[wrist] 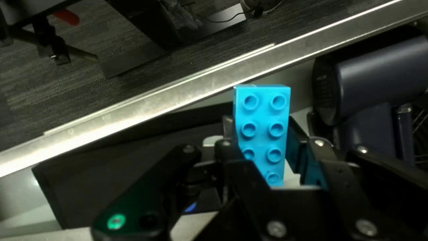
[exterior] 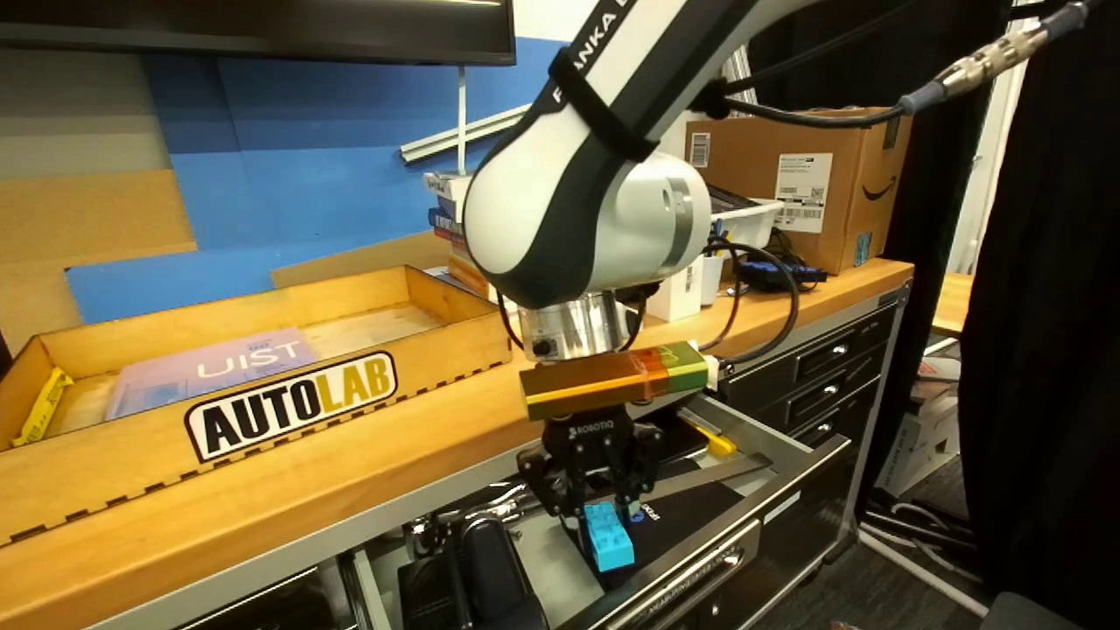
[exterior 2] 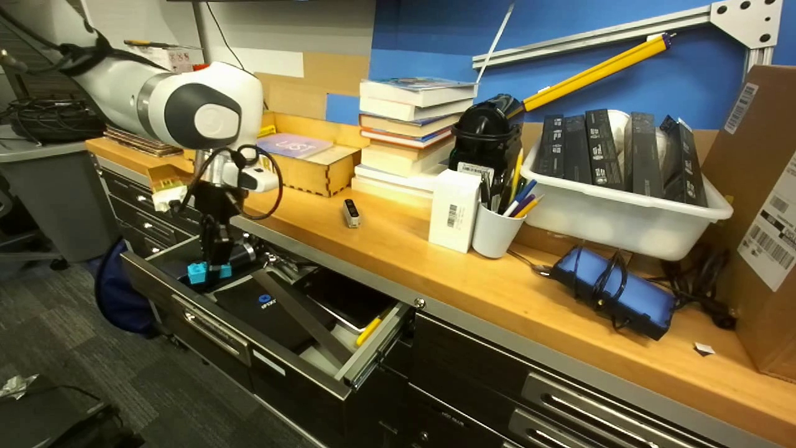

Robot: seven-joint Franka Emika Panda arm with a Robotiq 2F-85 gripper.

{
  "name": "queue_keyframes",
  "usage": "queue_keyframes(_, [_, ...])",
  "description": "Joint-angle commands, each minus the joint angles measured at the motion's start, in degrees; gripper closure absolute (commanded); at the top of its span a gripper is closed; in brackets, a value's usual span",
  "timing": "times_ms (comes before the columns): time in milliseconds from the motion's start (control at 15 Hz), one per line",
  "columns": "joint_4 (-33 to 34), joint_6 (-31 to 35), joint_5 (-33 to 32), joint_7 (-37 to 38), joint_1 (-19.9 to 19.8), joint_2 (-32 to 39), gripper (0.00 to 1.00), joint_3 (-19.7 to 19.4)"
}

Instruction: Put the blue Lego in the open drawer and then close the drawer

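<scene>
"Over the drawer [exterior 2: 267, 345], by its near edge, why does your gripper [wrist: 262, 130] pinch the Lego [exterior: 610, 538] crosswise?"

"Probably so you can simply let go; its ends stand free. Whether it touches the black case [exterior 2: 264, 318] below, you can't quite tell."

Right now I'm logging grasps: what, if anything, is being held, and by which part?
The gripper holds the blue Lego by its two long sides.
</scene>
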Motion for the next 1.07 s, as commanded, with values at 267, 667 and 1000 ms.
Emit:
queue_keyframes(267, [-12.2, 11.8, 10.5, 5.9, -2.1, -9.2, 0.01, -1.7])
queue_keyframes(667, [-19.3, 8.3, 11.0, 0.4, -2.1, -14.1, 0.0, -0.8])
queue_keyframes(1000, [-14.8, -1.1, 9.3, -7.7, -2.4, -8.5, 0.0, -0.4])
